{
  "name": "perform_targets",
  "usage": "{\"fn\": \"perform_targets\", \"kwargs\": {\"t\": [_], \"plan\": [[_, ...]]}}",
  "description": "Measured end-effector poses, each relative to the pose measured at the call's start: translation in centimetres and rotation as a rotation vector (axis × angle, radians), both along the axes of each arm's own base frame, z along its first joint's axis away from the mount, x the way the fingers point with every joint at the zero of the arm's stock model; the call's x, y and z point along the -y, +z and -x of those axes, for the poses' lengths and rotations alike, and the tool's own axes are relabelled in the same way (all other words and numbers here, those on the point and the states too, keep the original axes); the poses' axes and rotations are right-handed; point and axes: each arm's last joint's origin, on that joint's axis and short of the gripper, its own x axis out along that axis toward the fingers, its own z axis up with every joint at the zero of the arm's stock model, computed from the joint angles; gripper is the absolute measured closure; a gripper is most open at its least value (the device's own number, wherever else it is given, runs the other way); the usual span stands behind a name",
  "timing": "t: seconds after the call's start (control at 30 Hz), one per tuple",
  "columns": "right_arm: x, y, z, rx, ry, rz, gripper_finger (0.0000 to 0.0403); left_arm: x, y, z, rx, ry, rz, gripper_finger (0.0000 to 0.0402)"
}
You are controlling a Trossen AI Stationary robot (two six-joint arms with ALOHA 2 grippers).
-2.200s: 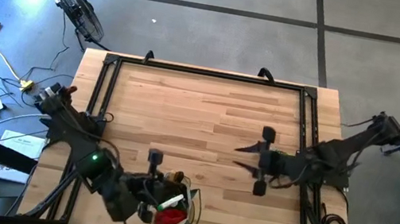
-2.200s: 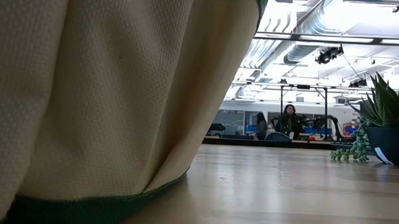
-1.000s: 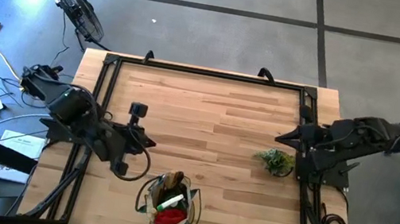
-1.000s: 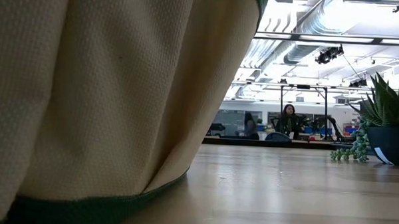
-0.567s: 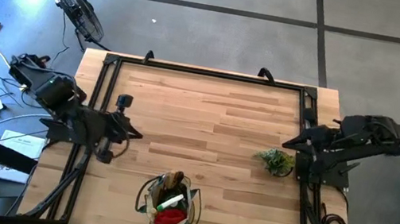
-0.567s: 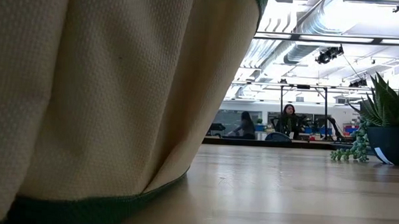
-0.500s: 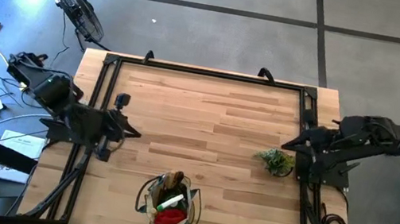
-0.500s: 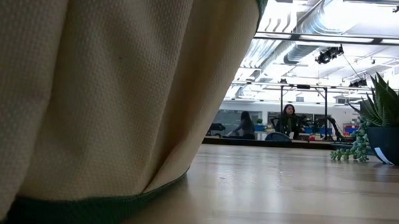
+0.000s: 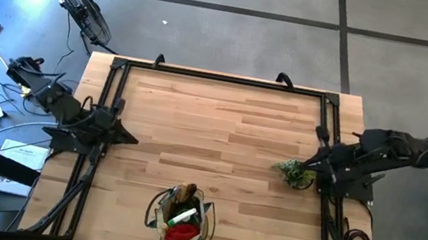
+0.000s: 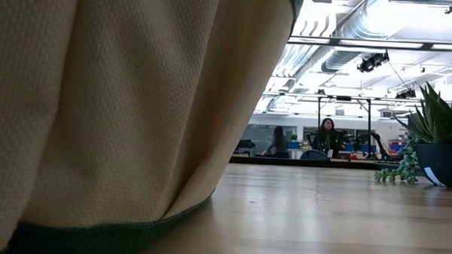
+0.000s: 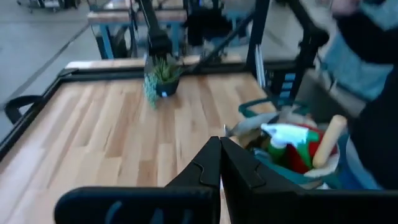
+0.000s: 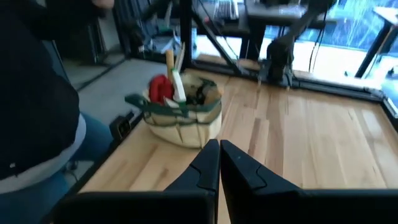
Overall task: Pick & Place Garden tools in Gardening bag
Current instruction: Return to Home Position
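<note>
Now my left gripper [image 9: 130, 138] has pulled back to nine o'clock, right gripper [image 9: 308, 163] to three, both closed, empty. Garden tools [image 9: 182, 221] sit in the gardening bag [image 9: 208, 219]; I'd say finished.

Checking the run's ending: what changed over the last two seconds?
The left gripper left the gardening bag and drew back to the table's left edge; the right gripper drew back from mid-table to the right edge, uncovering the plant. The bag, its garden tools and the plant stayed put.
</note>
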Motion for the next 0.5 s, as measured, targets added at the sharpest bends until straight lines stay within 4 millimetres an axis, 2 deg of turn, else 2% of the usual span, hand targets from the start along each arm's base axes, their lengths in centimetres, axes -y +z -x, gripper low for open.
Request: {"fn": "perform_targets", "kwargs": {"t": [0.13,0.3,0.5], "plan": [[0.0,-0.6,0.5,0.058,0.028,-0.024,0.0400,-0.3,-2.5,0.6,0.089,0.005,0.078,0.0401],[0.0,-2.0,0.5,0.102,0.040,-0.060,0.0400,-0.1,-5.6,0.3,0.171,-0.017,0.139,0.0401],[-0.1,-4.3,0.2,0.121,0.027,-0.117,0.0400,0.3,-9.2,-0.4,0.152,-0.029,0.138,0.0401]]}}
